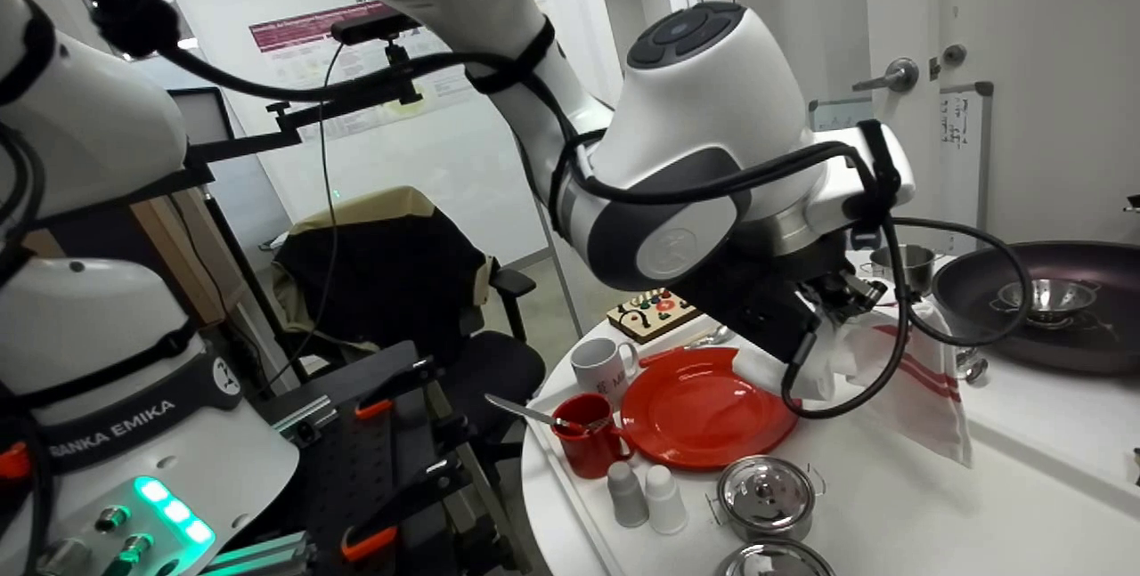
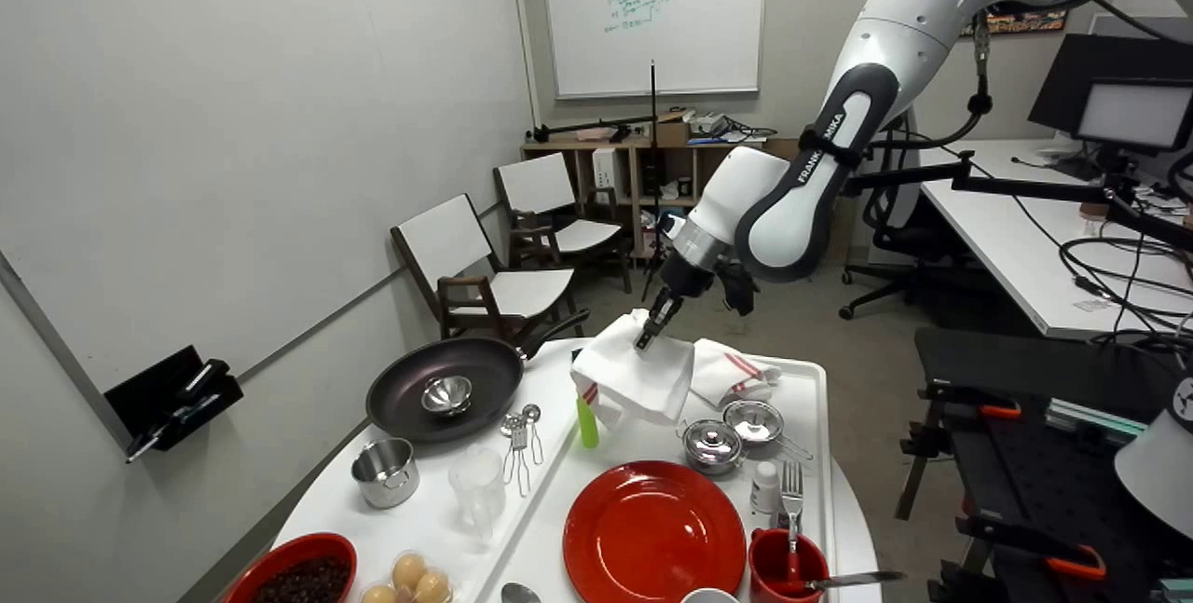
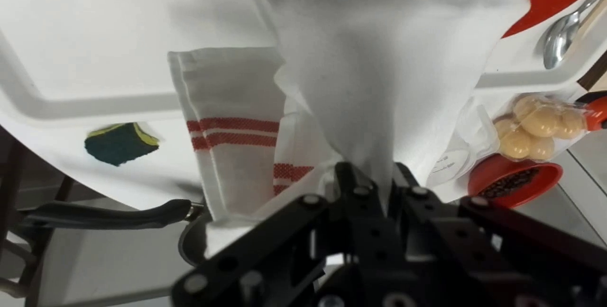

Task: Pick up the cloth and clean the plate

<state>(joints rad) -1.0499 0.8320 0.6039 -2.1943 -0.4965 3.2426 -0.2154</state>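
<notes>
Nearest in an exterior view, at lower right, the red cup (image 2: 772,575) stands just beside the plate (image 2: 652,528), a knife (image 2: 853,578) jutting out over the cup's lip; keep your sweep clear of both. The plate lies face up at lower middle. Beyond its upper right edge stands a lidded pot (image 2: 713,448); route around it. Farther back, near the centre, the cloth (image 2: 634,375) hangs above the desk (image 2: 419,519), apart from the plate. The hand (image 2: 645,340) is pinching a gathered fold of it, as the wrist view confirms.

You appear to be at the carrying step. Carry with a firm pinch, centre the drape over the plate, then lower until the cloth spreads. Press lightly, or the hand may scrape. Wipe middle to rim.
</notes>
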